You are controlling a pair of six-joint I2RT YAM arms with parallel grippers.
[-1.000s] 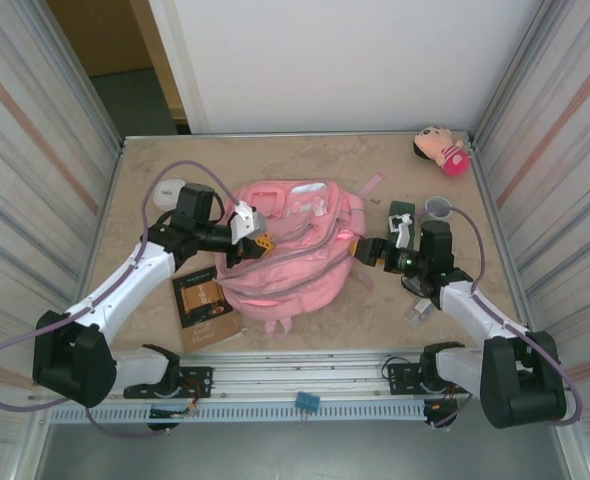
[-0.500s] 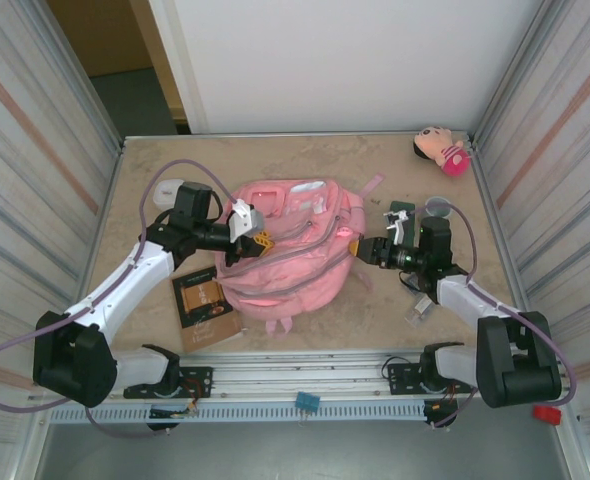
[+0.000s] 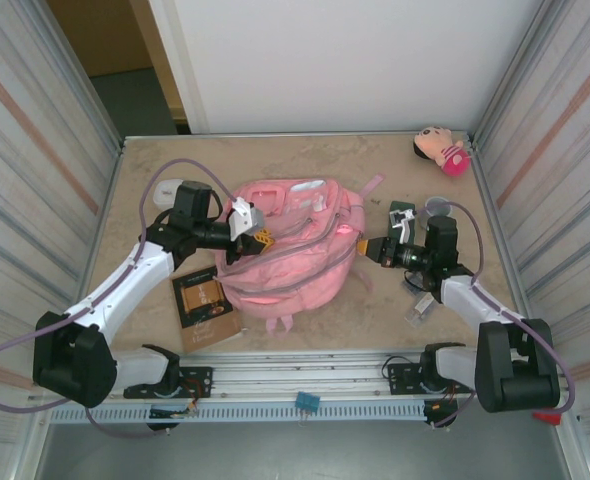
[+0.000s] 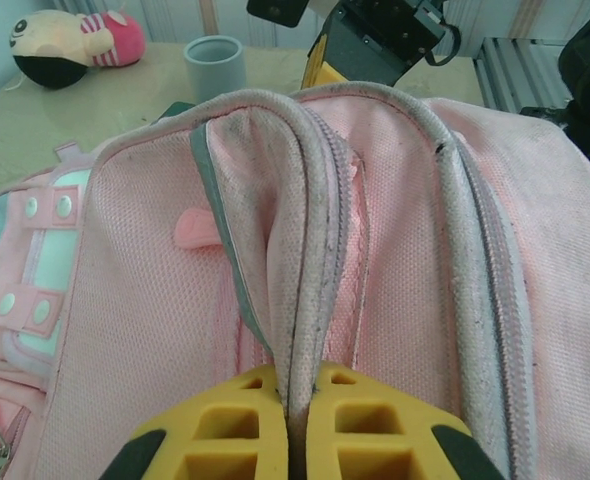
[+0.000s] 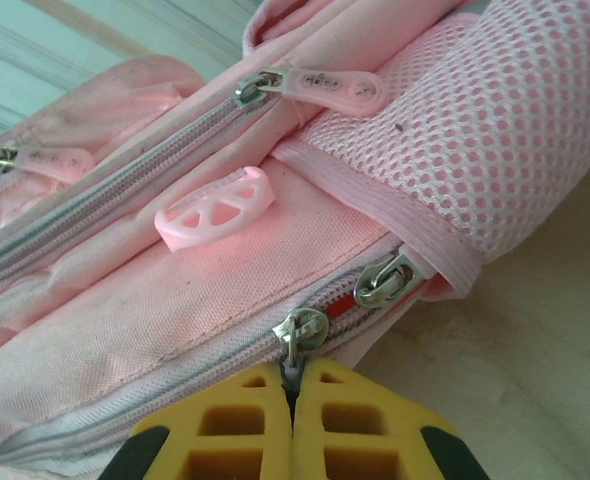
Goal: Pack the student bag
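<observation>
Right fingers [image 5: 245, 415], spread a second ago, now pressed together on a zip pull [image 5: 297, 335] at the bag's right side. Left fingers [image 4: 225, 425] still pinch its rim fold. One bag [image 3: 285, 250] mid-table [image 3: 325, 160]; one doll [image 3: 440, 148], cup [image 3: 437, 207], booklet [image 3: 205, 305].

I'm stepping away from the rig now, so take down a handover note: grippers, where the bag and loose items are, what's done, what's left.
Left gripper: shut on a raised fold of the student bag, mid-table.
Right gripper: shut on a zipper pull at the bag's right side.
Done: both grips set; that zipper looks closed.
Left: probably open it, then pack; book lies beside the bag, unpacked.
</observation>
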